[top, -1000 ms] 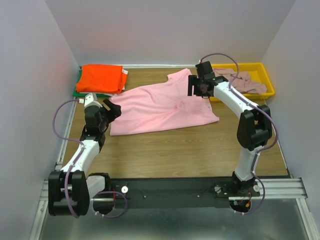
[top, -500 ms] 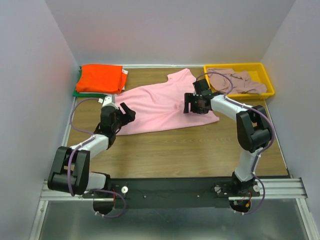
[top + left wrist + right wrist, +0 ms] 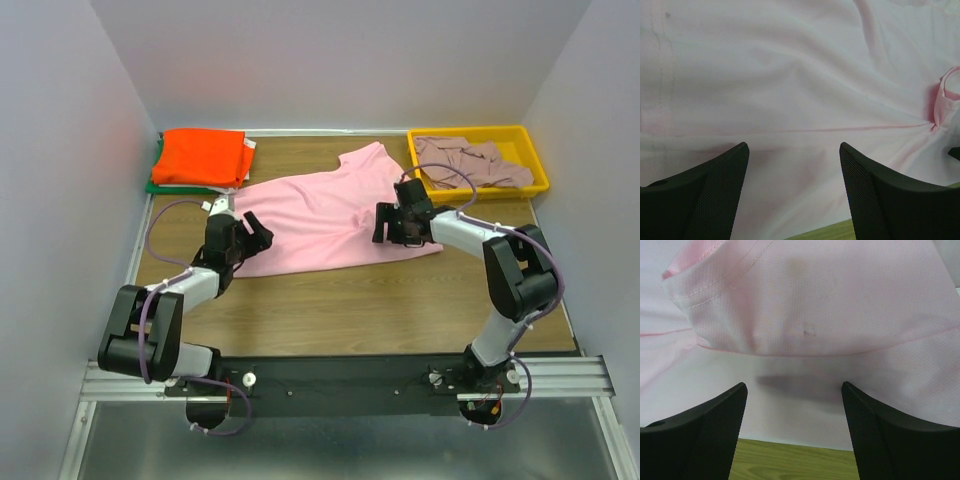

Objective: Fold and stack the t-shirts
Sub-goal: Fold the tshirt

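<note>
**Left gripper point(image 3: 252, 232) and right gripper point(image 3: 384, 222) wide open at the light pink soft cloth t-shirt point(image 3: 320, 205)**

Along the near edge, the black mounting rail point(image 3: 350, 385) is carrying both arm bases. A bare strip of the wooden table point(image 3: 350, 300) is showing just beyond it.

Past that strip, the left gripper point(image 3: 792, 147) is at the near left corner of the pink t-shirt. Its jaws are standing wide apart with nothing between them. Its wrist view is showing smooth pink cloth point(image 3: 790, 75), a stitched hem line running down the left side, and a sliver of table at the bottom.

The right gripper point(image 3: 794, 386) is at the shirt's near right part, its jaws equally wide and holding nothing. Ahead of its fingertips, a folded-over layer of pink cloth point(image 3: 815, 300) with a stitched edge is lying across the flat layer and casting a shadow on it. Whether either gripper is touching the cloth cannot be told.

The pink t-shirt is lying spread and wrinkled across the middle of the table. It is slanting from near left to far right, with one part pointing toward the back wall.

Farther back, in the far left corner, a folded bright orange t-shirt point(image 3: 200, 157) is resting on a folded green t-shirt point(image 3: 160, 187). Only the green one's edge is peeking out. This stack is sitting just beside the pink shirt's far left edge.

In the far right corner, a yellow rectangular plastic tray point(image 3: 480, 130) is holding a crumpled dusty mauve t-shirt point(image 3: 470, 160). The tray is sitting near the pink shirt's far tip but apart from it.
</note>
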